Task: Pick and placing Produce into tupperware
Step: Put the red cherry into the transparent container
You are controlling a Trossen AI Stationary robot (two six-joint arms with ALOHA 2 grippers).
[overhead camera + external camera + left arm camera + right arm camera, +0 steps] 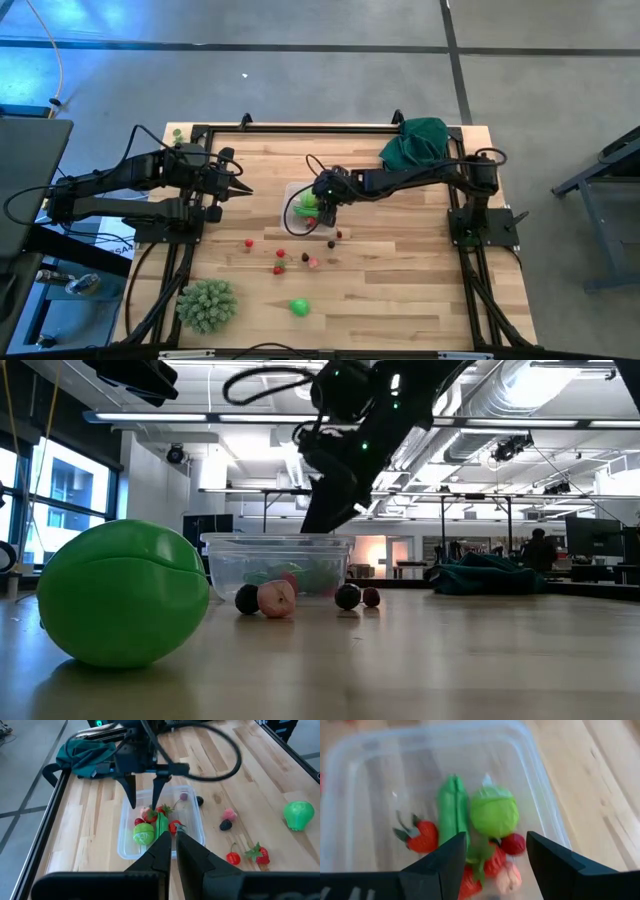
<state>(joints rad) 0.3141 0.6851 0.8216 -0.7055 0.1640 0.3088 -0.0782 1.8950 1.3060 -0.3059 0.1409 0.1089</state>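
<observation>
The clear tupperware point(296, 190) stands at the table's middle and holds several toy pieces: a long green vegetable point(452, 807), a round green one point(493, 811), strawberries point(422, 836) and small red and pink pieces. My right gripper point(492, 855) is open and empty just above it, fingers pointing down; it also shows in the left wrist view point(145, 795). More produce lies loose on the wood near the container: small red pieces point(279, 255), a pink one point(229, 814), dark ones point(331, 243) and a bright green piece point(299, 307). My left gripper point(243, 188) is shut and empty, to the container's left.
A large spiky pale-green ball point(207, 304) sits at the near left corner. A dark green cloth point(415, 143) lies at the far right. A black frame point(300, 127) runs along the table's edges. Bare wood lies at the near right.
</observation>
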